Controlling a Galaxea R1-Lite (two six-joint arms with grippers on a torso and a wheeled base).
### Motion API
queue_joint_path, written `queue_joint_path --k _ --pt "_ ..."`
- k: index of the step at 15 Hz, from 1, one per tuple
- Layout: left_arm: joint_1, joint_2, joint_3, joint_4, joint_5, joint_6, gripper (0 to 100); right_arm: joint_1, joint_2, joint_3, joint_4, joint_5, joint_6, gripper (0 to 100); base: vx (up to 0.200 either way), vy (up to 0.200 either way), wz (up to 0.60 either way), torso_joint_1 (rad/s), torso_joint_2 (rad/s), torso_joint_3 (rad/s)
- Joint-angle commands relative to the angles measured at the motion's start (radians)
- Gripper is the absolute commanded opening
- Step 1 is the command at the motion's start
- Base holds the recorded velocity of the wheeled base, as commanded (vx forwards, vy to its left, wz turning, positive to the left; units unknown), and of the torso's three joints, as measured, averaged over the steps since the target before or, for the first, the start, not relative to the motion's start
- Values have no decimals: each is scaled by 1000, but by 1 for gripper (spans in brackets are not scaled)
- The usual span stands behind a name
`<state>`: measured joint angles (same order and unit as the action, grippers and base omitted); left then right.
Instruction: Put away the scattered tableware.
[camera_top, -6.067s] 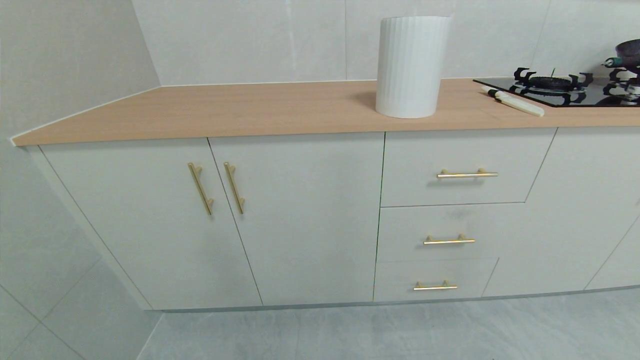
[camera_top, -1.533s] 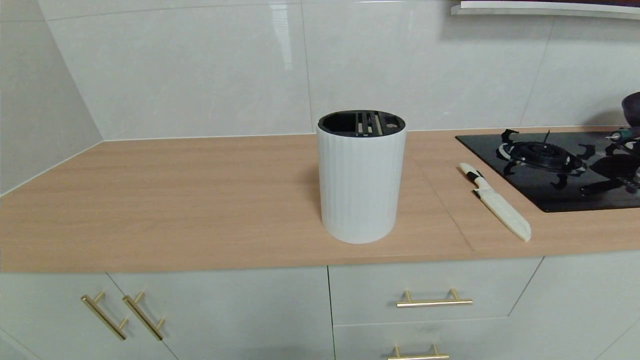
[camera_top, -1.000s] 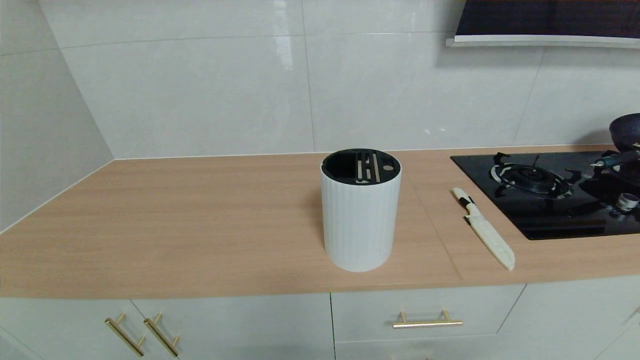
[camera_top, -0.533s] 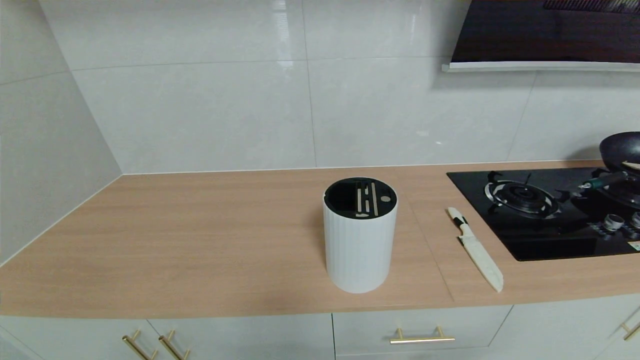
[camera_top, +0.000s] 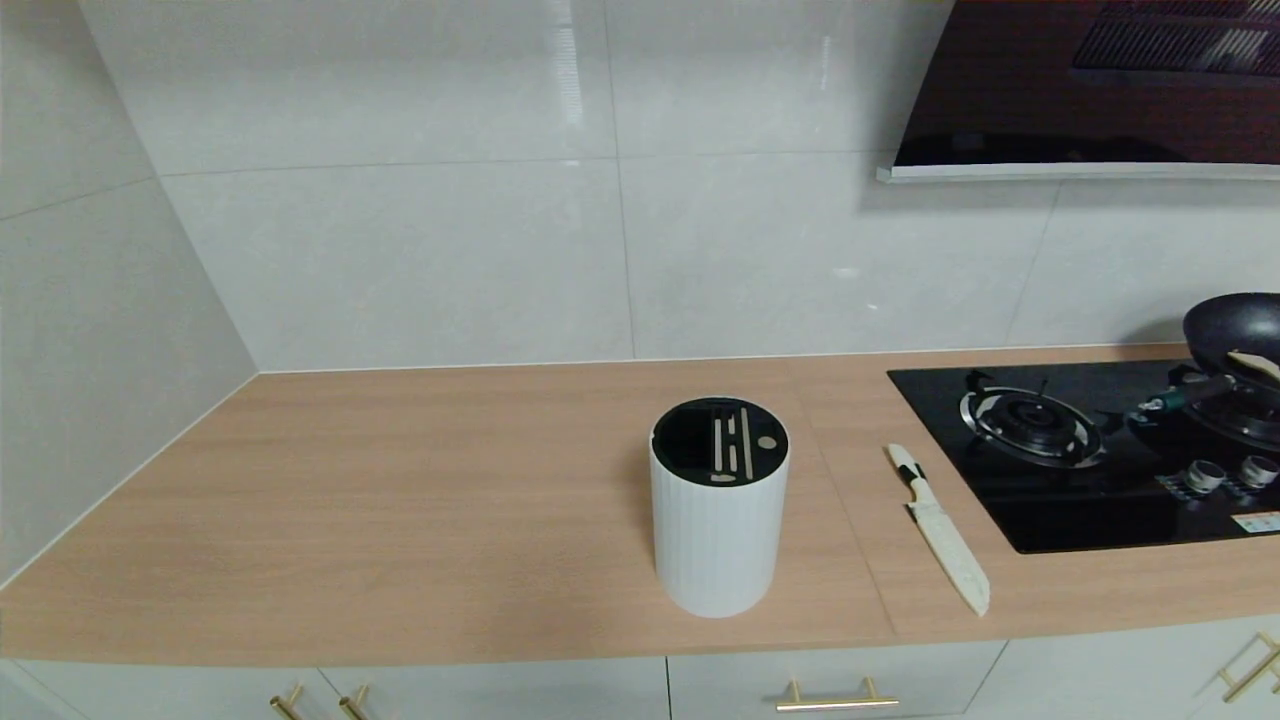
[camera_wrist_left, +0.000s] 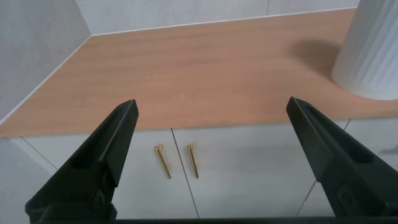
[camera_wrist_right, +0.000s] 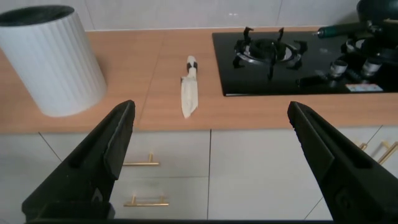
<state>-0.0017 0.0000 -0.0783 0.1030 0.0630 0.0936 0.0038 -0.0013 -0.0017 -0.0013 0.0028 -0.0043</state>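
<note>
- White and ribbed, the knife holder (camera_top: 718, 520) stands upright on the wooden tabletop (camera_top: 400, 480), close to its front edge. From the head view you look down onto its black top, with narrow slots and one larger opening.
- The pale knife (camera_top: 938, 528), the piece you are to put away, lies flat on the tabletop between the holder and the black gas hob (camera_top: 1080, 470), touching neither. Its handle, with a black band, points toward the tiled wall (camera_top: 400, 250); its tip points toward the front edge.
- Your left gripper (camera_wrist_left: 210, 106) hangs in the air in front of the cabinets (camera_wrist_left: 249, 180). Its jaws are spread wide, with nothing between them and nothing touching them.
- Your right gripper (camera_wrist_right: 210, 107) hangs the same way, jaws spread wide and holding nothing. The knife lies on the tabletop well beyond the gap between them.
- The left wrist view gives you two gold door handles (camera_wrist_left: 177, 160) side by side under the tabletop, and the holder's lower wall at the picture's edge.
- The right wrist view gives you two gold drawer handles (camera_wrist_right: 140, 163), one above the other, below the stretch between holder and knife.
- The head view adds a dark pan (camera_top: 1235, 325) on the far burner and a dark range hood (camera_top: 1100, 90) on the wall above the hob.
</note>
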Motion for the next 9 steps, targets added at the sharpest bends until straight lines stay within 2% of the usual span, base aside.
queue_joint_path --k 1,3,9 --pt "0 2 0 0 1 0 100 1 1 0 0 0 0 100 0 0 0 183 -388 -207" --pt "0 2 0 0 1 0 100 1 1 0 0 0 0 100 0 0 0 132 -276 -139" --pt "0 2 0 0 1 -8 100 1 1 0 0 0 0 100 0 0 0 4 -9 -6"
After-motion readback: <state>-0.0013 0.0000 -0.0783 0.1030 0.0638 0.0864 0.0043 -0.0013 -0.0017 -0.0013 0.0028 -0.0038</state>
